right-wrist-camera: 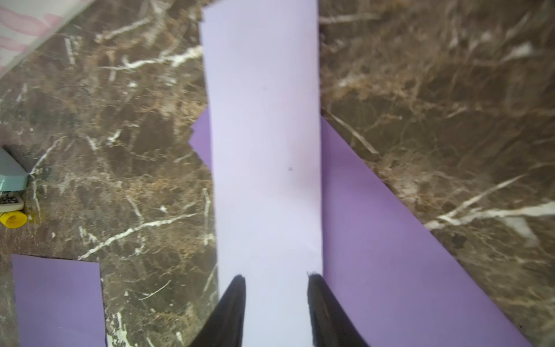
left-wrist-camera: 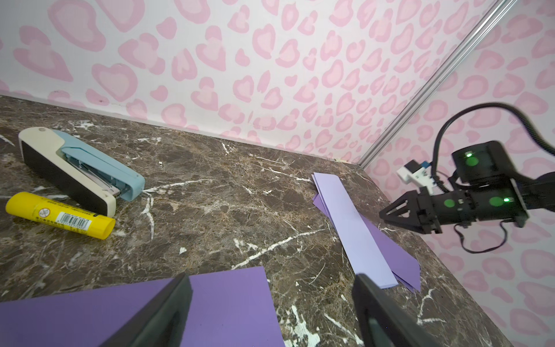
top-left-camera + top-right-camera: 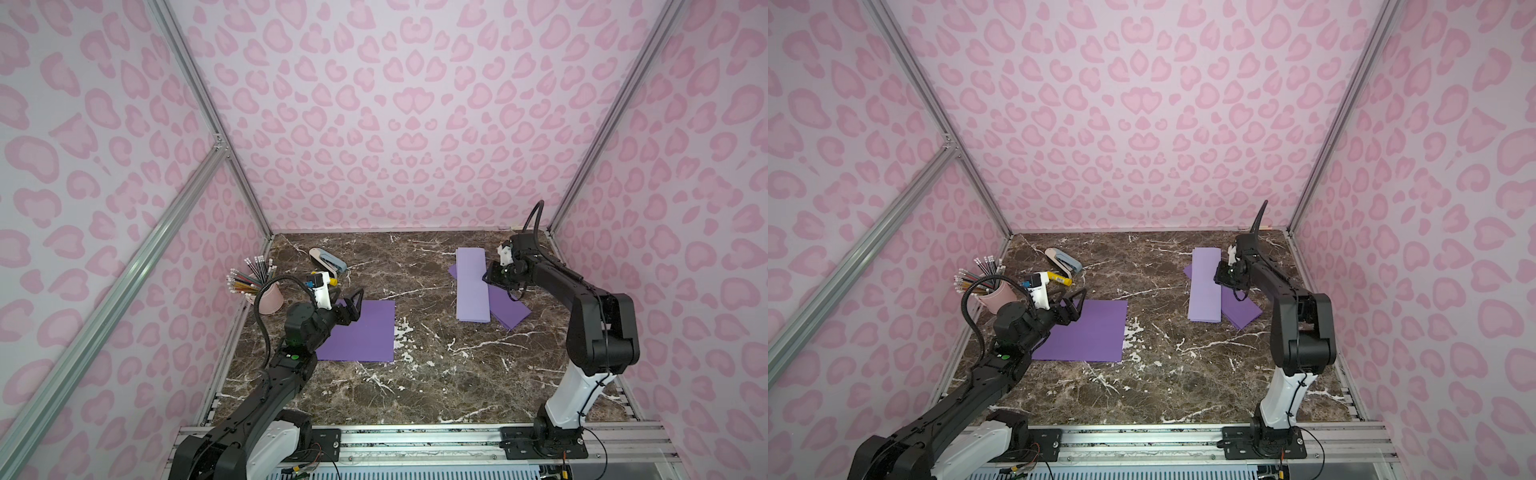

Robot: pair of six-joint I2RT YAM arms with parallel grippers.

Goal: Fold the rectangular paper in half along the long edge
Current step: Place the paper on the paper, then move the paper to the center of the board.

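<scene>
At the left edge of the marble table (image 3: 415, 395), a pink cup (image 3: 272, 299) filled with pencils is seen standing upright. Farther back, a stapler (image 3: 328, 261) is laid on its side, with a yellow glue stick (image 2: 60, 214) just beside it. The left gripper (image 3: 352, 306) is held over the far left part of an unfolded purple sheet (image 3: 365, 332), which is spread flat on the left half of the table. In the left wrist view its jaws are spread wide and nothing is gripped between them. Well apart to the right, a pale folded strip (image 3: 471, 286) is laid lengthwise toward the back wall. It rests on top of a darker folded paper (image 3: 513, 313) that is set askew beneath it. The right gripper (image 1: 276, 278) is poised at the strip's right side. In the right wrist view its jaws are parted only partway, and the strip is seen lying flat through the gap, with nothing clamped. The fingertips do not touch the strip.
</scene>
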